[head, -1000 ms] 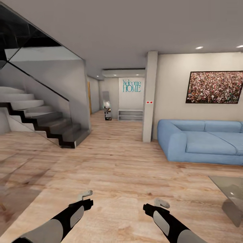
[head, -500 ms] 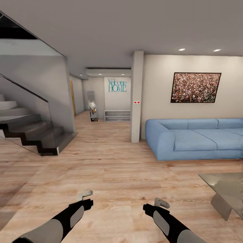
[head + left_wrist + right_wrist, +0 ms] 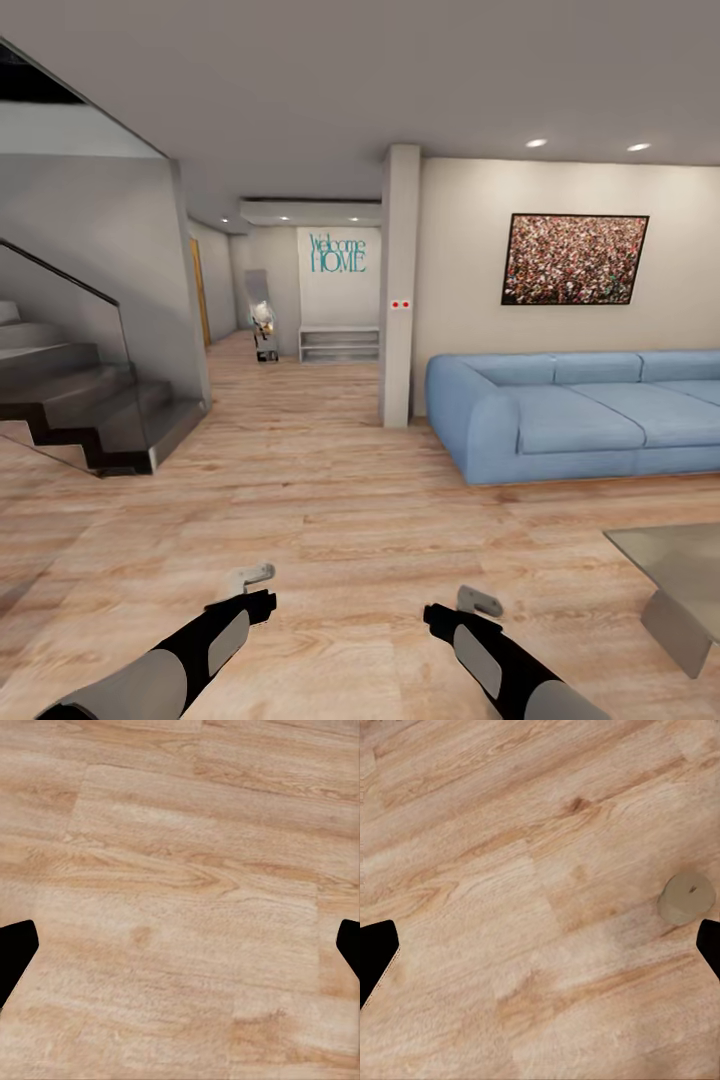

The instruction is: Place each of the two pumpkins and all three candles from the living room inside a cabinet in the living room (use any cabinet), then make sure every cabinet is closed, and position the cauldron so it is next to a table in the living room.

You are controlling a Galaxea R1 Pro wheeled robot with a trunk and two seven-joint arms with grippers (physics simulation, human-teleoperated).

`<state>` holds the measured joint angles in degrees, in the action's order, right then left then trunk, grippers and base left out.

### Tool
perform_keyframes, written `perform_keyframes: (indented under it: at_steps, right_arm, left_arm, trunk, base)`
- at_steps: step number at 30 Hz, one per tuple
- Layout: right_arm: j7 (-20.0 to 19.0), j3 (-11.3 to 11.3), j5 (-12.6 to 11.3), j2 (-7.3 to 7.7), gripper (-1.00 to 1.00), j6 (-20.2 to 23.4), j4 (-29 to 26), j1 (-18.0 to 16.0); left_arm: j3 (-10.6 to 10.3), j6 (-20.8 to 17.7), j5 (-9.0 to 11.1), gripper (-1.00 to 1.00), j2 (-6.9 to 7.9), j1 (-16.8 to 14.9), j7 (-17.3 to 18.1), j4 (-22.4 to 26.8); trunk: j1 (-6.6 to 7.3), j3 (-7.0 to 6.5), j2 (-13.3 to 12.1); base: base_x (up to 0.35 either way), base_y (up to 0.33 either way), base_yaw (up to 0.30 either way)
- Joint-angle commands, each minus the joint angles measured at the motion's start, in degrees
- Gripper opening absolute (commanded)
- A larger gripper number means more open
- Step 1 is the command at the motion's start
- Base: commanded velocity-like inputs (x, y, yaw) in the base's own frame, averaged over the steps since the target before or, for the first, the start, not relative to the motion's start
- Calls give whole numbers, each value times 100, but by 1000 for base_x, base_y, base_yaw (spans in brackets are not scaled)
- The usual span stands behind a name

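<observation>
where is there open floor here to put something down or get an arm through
The widest bare stretch of wood floor runs between the staircase and the blue sofa, on to the hallway past the pillar. Below the left pincer it is bare. It tightens between sofa and glass table, and a small pale cylinder stands by the right pincer.

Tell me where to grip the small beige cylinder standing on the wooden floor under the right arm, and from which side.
Take the small beige cylinder by its curved side wall, jaws across its width, probably from straight above with the right gripper: it stands upright, flat top facing the wrist camera, with bare wooden floor all round.
</observation>
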<state>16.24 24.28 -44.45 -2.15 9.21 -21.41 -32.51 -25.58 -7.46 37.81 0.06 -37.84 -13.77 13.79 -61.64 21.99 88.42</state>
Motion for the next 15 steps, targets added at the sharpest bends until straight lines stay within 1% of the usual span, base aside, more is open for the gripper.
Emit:
perform_keyframes:
  at_steps: [1, 8, 15]
  right_arm:
    - [53, 47, -35, -3, 100, 23, -26, -8]
    - [55, 44, -37, -2, 100, 22, -30, -6]
    - [55, 47, -35, -4, 100, 20, -30, -5]
  left_arm:
    - [-33, -28, 25, 100, 3, -2, -38, 16]
    - [-34, -28, 24, 100, 3, -2, -38, 15]
    - [-34, -28, 24, 100, 3, -1, -38, 14]
  trunk:
    - [-3, 7, 4]
    - [-3, 7, 4]
    - [-3, 7, 4]
  base:
    - [323, 97, -2]
    - [323, 95, -1]
    - [323, 29, 0]
